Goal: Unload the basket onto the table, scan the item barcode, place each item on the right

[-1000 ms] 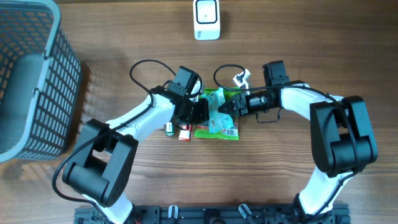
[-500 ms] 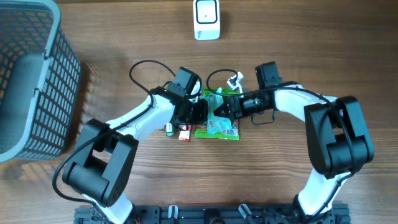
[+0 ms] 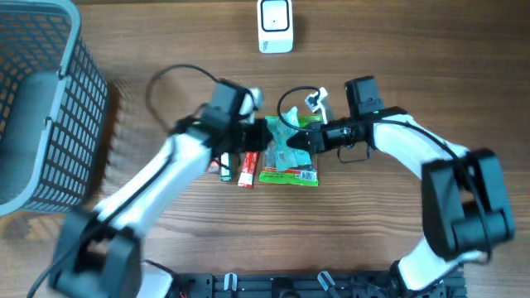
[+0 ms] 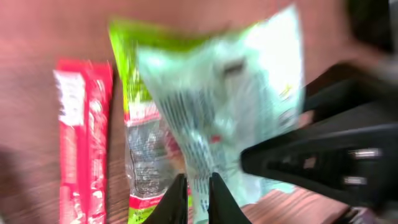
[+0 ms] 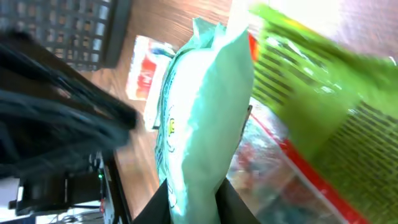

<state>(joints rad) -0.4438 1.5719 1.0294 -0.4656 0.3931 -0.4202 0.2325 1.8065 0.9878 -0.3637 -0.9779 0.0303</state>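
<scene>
While the mint packet (image 3: pixel 287 147) hangs lifted above the wooden surface (image 3: pixel 397 66), both arms are close to it near the middle of the overhead view: the left tool (image 3: pixel 267 139) has let go of one edge and is pulling away, its narrow fingers empty in the left wrist view, and the right tool (image 3: pixel 310 142) is clamped on the opposite side, its two fingers flanking the puffy bag in the right wrist view. Below the held packet, a green packet (image 3: pixel 290 172) lies flat on the surface, with a red stick pack (image 3: pixel 247 168) just beside it to the left; a grey mesh basket (image 3: pixel 41 99) stands at the far left edge. The white scanner (image 3: pixel 275 25) sits at the far edge of the surface, well apart from the packet. By this arrangement the step in hand is judged to be the pick-up and reorientation of the item between two grips, with scanning not yet begun. Blur in both wrist views hides where the barcode lies. The next move calls for the right tool to carry the packet to the scanner, and for the printed code to be turned squarely toward the scanner's window without creasing the film.
</scene>
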